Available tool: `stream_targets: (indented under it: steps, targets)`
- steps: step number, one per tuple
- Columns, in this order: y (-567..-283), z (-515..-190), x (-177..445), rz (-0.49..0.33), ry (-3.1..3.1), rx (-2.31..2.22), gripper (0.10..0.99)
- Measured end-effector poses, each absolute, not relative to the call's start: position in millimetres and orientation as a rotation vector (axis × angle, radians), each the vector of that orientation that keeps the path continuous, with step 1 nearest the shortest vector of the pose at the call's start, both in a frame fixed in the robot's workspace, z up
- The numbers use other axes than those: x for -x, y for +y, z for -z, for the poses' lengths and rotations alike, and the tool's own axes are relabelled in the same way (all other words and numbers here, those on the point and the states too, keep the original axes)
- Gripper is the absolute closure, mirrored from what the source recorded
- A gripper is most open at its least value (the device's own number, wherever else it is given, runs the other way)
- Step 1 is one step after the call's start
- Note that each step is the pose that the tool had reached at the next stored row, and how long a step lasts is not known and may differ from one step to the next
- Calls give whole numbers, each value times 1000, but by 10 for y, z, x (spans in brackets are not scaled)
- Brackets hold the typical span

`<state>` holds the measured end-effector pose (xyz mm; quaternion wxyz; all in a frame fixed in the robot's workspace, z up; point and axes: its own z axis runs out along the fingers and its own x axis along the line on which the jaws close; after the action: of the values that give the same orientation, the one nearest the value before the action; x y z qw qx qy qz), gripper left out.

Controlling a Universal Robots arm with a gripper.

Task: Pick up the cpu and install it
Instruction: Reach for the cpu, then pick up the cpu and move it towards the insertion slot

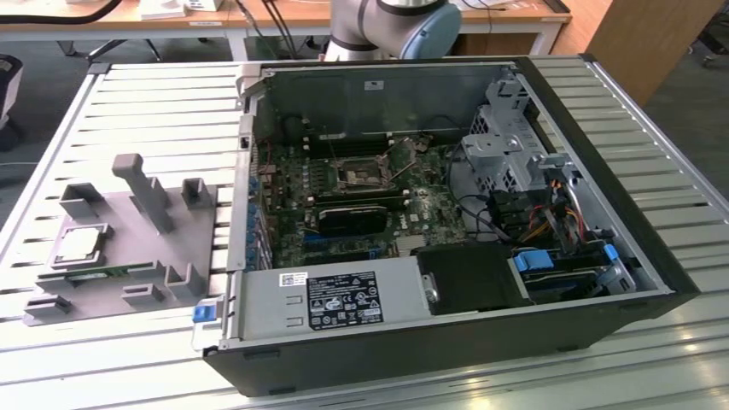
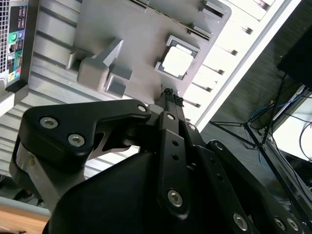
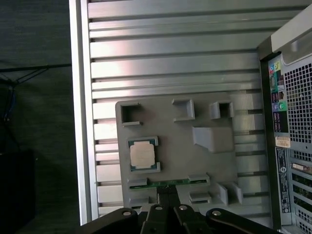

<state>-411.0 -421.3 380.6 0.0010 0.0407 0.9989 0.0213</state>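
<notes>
On the grey holder at the exterior view's left, beside the open computer case, the cpu lay unpicked while the end effector, fingers together and empty, hung above the holder.

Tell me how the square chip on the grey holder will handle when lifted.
The chip looks thin, flat and stiff, so probably light. Its shiny metal top may be slippery. The grey holder frames it, so pushing sideways likely fails.
</notes>
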Motion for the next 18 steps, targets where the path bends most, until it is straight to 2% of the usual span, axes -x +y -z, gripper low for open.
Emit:
stream_targets:
  steps: [18]
  targets:
    - [-4196, -3777, 4242, -68, 3157, -130, 980]
